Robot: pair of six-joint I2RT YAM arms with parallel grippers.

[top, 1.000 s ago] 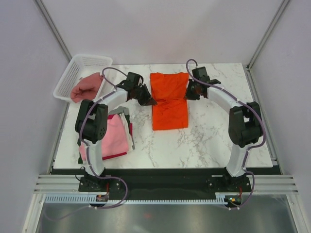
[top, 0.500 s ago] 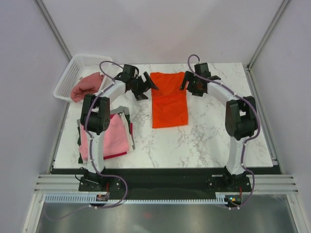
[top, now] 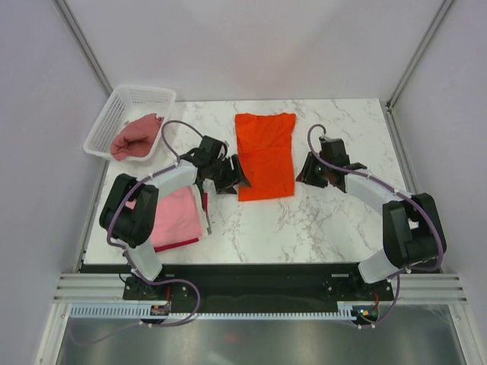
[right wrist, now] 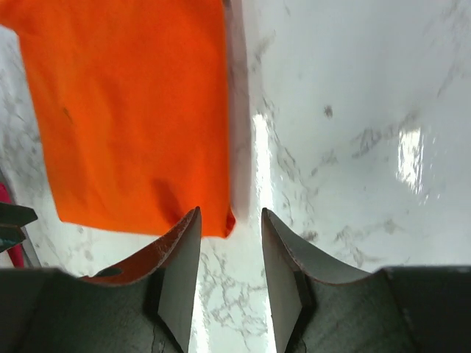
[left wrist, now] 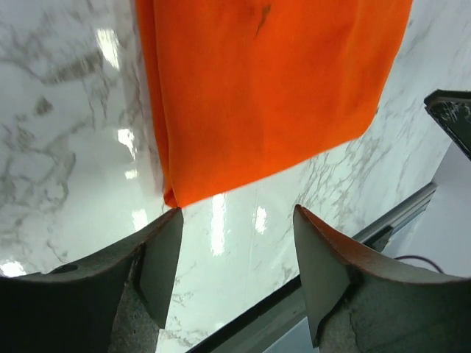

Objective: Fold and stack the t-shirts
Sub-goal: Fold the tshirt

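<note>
A bright orange t-shirt (top: pixel 265 156) lies flat in a long folded strip at the middle of the marble table (top: pixel 335 220). My left gripper (top: pixel 239 178) hovers at its near left corner, open and empty. In the left wrist view the orange cloth (left wrist: pixel 272 88) fills the top, and its corner lies just off one fingertip (left wrist: pixel 171 224). My right gripper (top: pixel 305 174) stands open beside the near right corner, nothing between its fingers. In the right wrist view the orange shirt (right wrist: pixel 132 110) ends next to the left fingertip (right wrist: pixel 193 220). A light pink t-shirt (top: pixel 179 217) tops a folded stack at the left.
A white mesh basket (top: pixel 114 114) sits at the far left corner with a dusty rose shirt (top: pixel 135 135) in it. Dark and red cloth edges (top: pixel 183 245) show under the pink stack. Grey walls enclose the table on three sides.
Both grippers have opened. Both arms have drawn back from the far part of the orange shirt to its near corners. The shirt lies still.
</note>
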